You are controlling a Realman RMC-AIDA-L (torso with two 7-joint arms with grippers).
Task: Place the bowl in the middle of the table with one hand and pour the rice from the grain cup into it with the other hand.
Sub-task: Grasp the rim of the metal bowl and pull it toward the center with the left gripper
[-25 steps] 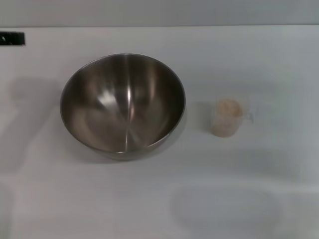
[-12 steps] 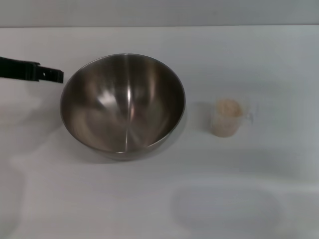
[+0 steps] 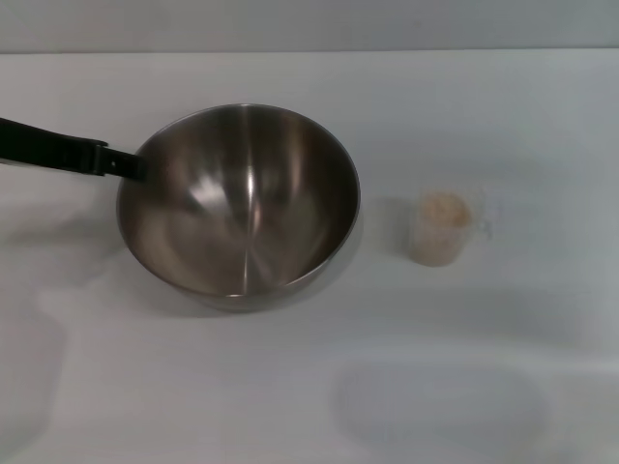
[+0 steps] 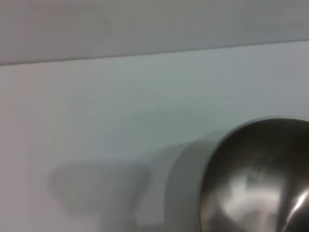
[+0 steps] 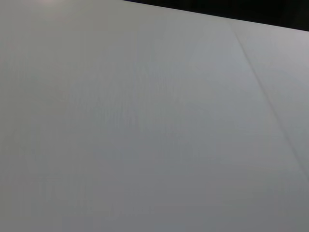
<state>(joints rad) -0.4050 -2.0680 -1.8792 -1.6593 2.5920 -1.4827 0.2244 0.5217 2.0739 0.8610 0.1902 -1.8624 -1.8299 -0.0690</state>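
The steel bowl stands left of the middle of the white table; part of it also shows in the left wrist view. The clear grain cup stands to its right, upright, with pale rice inside. My left gripper comes in as a black bar from the left edge, and its tip is at the bowl's left rim. My right gripper is out of view; the right wrist view shows only a plain white panel and a dark edge.
The table's far edge runs along the top of the head view. White tabletop lies in front of the bowl and the cup.
My left gripper has come in from the left and moved right across the table until its tip reaches the bowl's left rim. The bowl and the cup have not moved.
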